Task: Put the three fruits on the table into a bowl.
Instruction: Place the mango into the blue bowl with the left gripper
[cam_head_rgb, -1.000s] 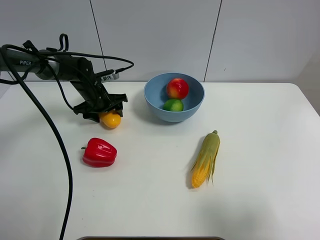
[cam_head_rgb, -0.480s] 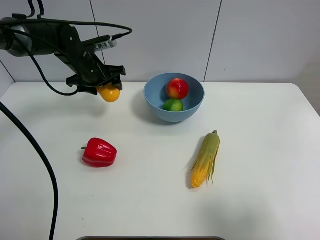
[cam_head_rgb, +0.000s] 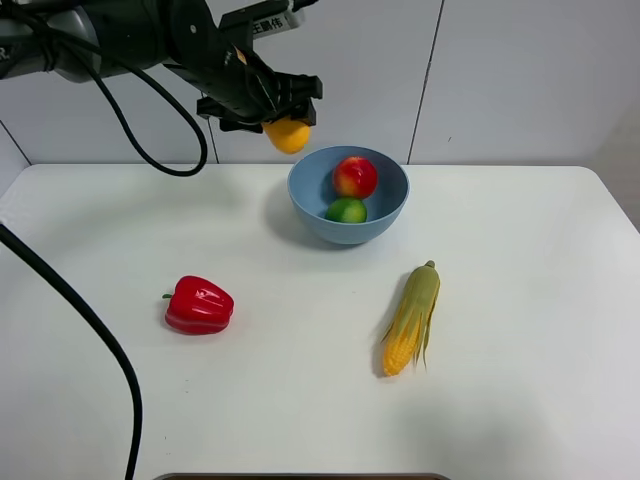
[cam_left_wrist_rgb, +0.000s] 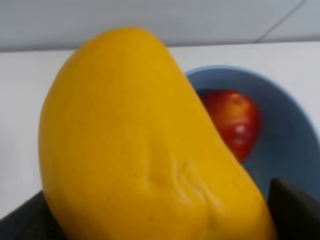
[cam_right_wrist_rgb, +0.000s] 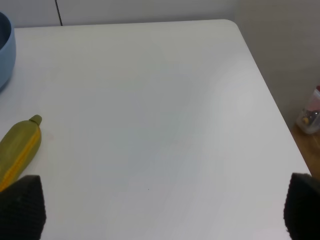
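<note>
High over the table (cam_head_rgb: 520, 300), my left gripper (cam_head_rgb: 278, 120) is shut on the yellow-orange mango (cam_head_rgb: 288, 135), just left of and above the rim of the light-blue bowl (cam_head_rgb: 302, 205). The red-and-yellow apple (cam_head_rgb: 355, 176) and the green lime (cam_head_rgb: 346, 210) lie inside the bowl. In the left wrist view the mango (cam_left_wrist_rgb: 140, 145) fills the picture, with the bowl (cam_left_wrist_rgb: 292, 145) and the apple (cam_left_wrist_rgb: 235, 122) behind it. My right gripper (cam_right_wrist_rgb: 160, 210) stands open over bare table (cam_right_wrist_rgb: 150, 100), holding nothing; the high view does not show it.
A red bell pepper (cam_head_rgb: 199, 305) lies at the front left. A corn cob (cam_head_rgb: 411, 317) in its green husk lies in front of the bowl; the right wrist view shows the corn (cam_right_wrist_rgb: 17, 150) and the table's right edge.
My left gripper has lifted the mango off the table and carried it up and to the right, to the bowl's left rim. The right gripper has not moved.
</note>
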